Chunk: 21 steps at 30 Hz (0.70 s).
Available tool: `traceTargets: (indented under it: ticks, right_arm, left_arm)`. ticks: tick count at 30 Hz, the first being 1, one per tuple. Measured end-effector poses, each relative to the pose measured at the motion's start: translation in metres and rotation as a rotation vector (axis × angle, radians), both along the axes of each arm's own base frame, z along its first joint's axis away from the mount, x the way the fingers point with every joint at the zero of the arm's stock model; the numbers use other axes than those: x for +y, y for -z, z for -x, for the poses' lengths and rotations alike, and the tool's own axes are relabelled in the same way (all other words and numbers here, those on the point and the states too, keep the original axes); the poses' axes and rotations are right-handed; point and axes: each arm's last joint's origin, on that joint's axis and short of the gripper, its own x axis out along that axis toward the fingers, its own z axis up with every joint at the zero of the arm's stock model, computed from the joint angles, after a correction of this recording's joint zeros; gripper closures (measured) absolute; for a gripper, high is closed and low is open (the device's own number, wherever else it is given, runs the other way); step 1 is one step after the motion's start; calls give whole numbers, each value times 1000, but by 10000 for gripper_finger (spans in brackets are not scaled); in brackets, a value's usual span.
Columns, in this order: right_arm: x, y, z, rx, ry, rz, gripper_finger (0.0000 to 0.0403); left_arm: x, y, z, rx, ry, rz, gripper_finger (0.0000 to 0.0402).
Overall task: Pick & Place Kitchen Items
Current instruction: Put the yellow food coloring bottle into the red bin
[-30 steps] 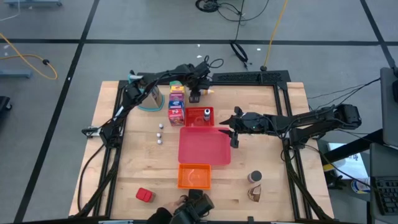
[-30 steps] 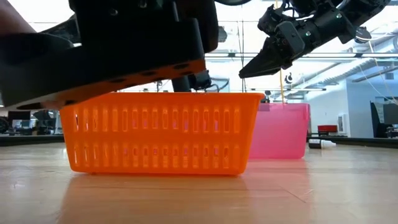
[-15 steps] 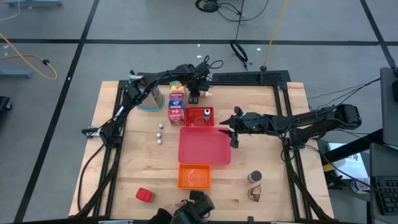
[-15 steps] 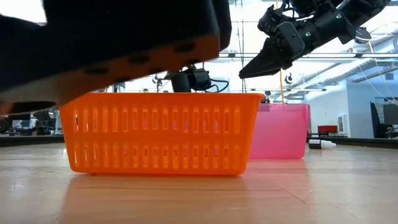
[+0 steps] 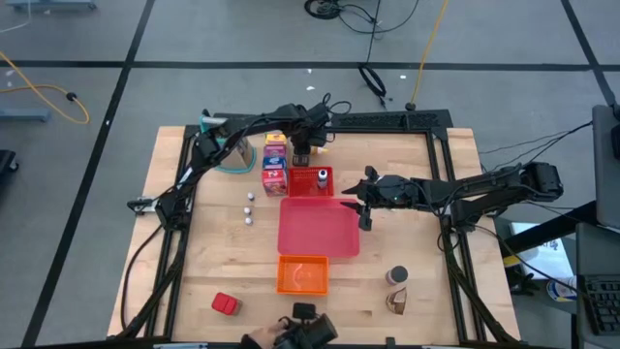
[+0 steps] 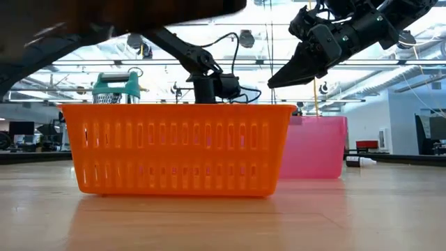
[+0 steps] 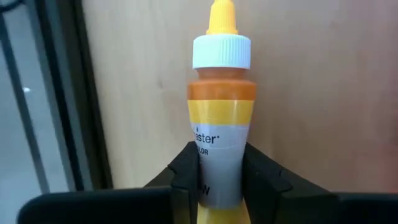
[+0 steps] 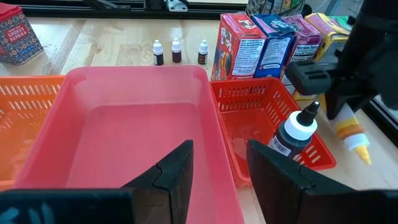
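Note:
My left gripper (image 5: 302,148) is at the table's far edge, shut on the yellow squeeze bottle (image 7: 221,118), which has a white cap and a yellow tip. The bottle also shows in the right wrist view (image 8: 350,132), below the left arm. My right gripper (image 5: 363,210) hovers open over the right rim of the pink tray (image 5: 318,230) and touches nothing. A row of food boxes (image 5: 275,160) stands on the table beside a small red basket (image 5: 315,181). That basket holds a dark bottle (image 8: 292,134) with a white cap. My left gripper pinches the squeeze bottle's labelled body (image 7: 221,163) between its two fingers, one on each side. The fingers slant down from above, and the bottle lies across them with its cap end (image 7: 221,51) sticking out to the side. Whether the tip (image 8: 364,155) touches the table, I cannot tell.
An orange basket (image 5: 302,274) sits near the pink tray. Three little bottles (image 8: 177,53), a red block (image 5: 225,303), small jars (image 5: 250,206), a shaker (image 5: 397,276) and a brown piece (image 5: 397,302) stand around. The metal grater (image 5: 232,150) is by the boxes.
A dark object held by a person's hand at the table's near edge has shifted a little. It blocks less of the low view, which now shows the orange basket and the grater behind it. Both grippers have kept their places.

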Motion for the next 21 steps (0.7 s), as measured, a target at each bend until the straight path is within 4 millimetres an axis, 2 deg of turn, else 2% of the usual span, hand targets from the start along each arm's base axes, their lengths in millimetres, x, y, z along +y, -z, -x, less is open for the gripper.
traceTargets:
  ticks: [5, 13, 21]
  right_arm:
    - [0, 0, 0, -1, 3, -7, 261]
    - [0, 0, 0, -1, 5, -11, 261]
    - [0, 0, 0, -3, 10, -15, 261]
  left_arm:
    - [-2, -38, 3, -116, -51, -32, 348]
    - [-7, -99, 22, -359, -113, 107, 334]
    - [-22, -136, 34, -501, -44, 250, 348]
